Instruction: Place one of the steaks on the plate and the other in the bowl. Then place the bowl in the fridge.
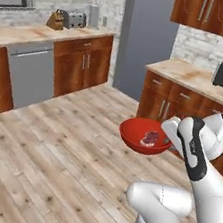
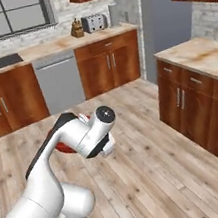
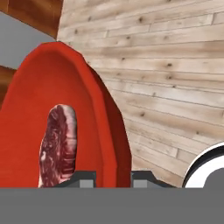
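Hand view is showing the tool [image 3: 113,177] clamped tight on the rim of the red bowl [image 3: 65,109], one fingertip inside the wall and one outside, with a steak [image 3: 57,144] lying in the bowl. In the left base view the bowl [image 1: 145,135] is hanging in mid-air over the wooden floor [image 1: 52,150], roughly level, the steak [image 1: 150,137] sitting near its middle. The carry to the fridge looks to be the step in hand; keeping the bowl level and the motion smooth should be stopping the meat from sliding toward the rim. A pale stone surface [image 1: 199,76] is running above brown cabinets [image 1: 80,63], with a toaster [image 1: 74,19] and a steel dishwasher [image 1: 30,73] along the far wall.
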